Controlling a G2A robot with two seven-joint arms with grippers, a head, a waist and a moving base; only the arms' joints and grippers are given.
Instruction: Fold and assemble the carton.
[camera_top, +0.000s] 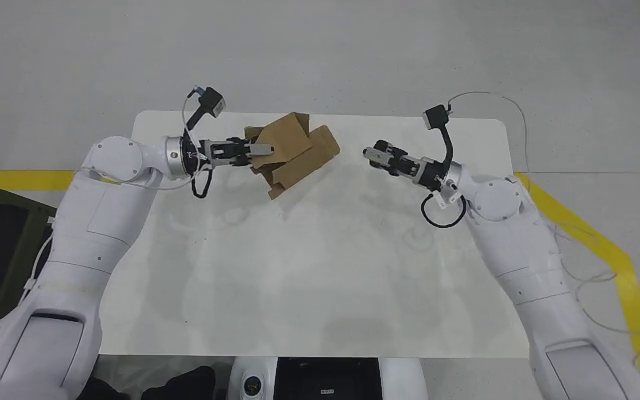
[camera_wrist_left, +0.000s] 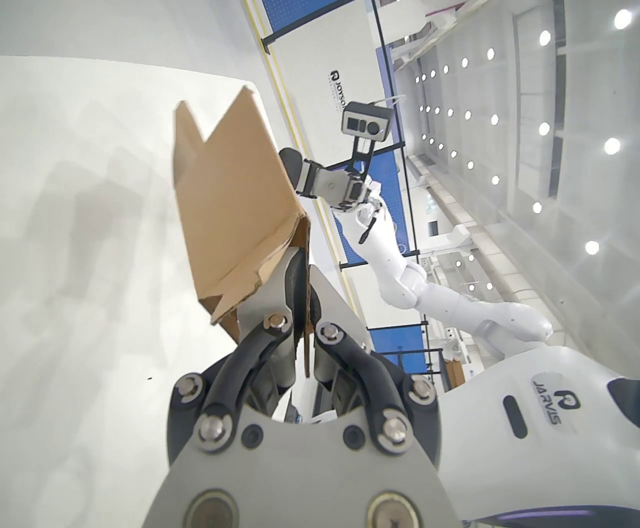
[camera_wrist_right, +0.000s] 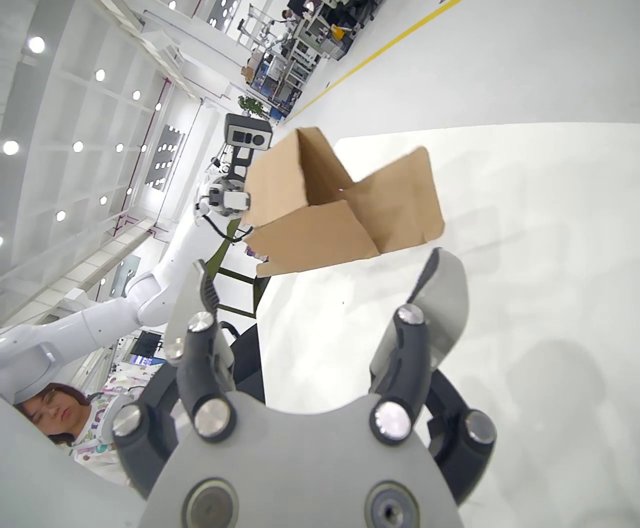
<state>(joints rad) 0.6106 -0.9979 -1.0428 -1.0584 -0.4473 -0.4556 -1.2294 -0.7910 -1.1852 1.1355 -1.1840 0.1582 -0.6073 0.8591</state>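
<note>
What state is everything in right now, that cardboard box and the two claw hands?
carton: partly opened, flaps loose, not yet assembled, held by one edge.
left gripper: shut on the carton's edge.
right gripper: open, holding nothing, apart from the carton.
</note>
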